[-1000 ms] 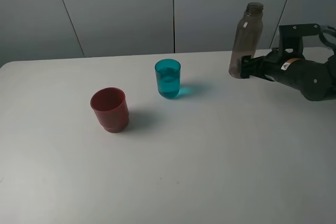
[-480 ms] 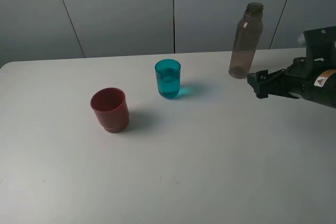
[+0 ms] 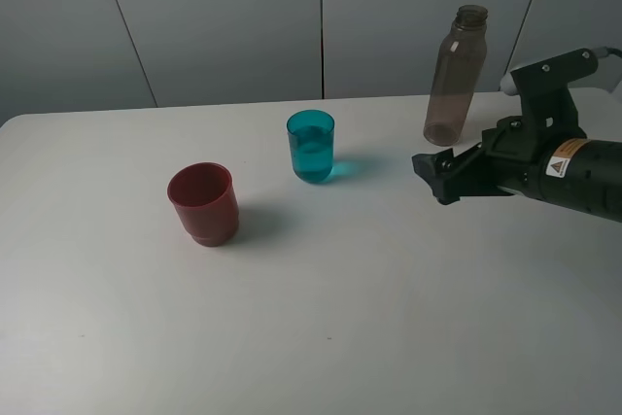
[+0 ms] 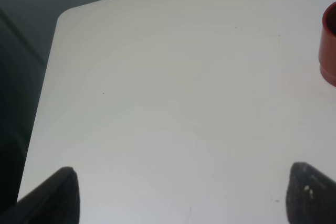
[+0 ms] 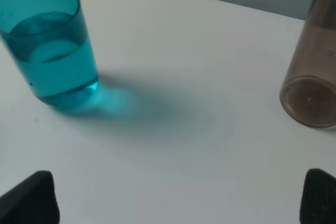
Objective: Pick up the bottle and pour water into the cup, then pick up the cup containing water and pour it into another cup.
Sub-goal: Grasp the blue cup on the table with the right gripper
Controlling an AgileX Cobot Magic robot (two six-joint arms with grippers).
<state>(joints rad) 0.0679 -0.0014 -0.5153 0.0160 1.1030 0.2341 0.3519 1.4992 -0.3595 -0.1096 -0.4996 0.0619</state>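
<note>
While the bottle (image 3: 455,75) stands upright and uncapped near the far edge of the white surface (image 3: 330,328), the right claw (image 3: 434,180) hovers just in front of it, jaws spread with nothing between them, pointing toward the cup (image 3: 311,146). That teal cup stands near the middle, partly filled with water. Apart to its left stands another cup (image 3: 203,203), dark red. The left claw (image 4: 184,198) hangs spread wide over bare surface.
</note>
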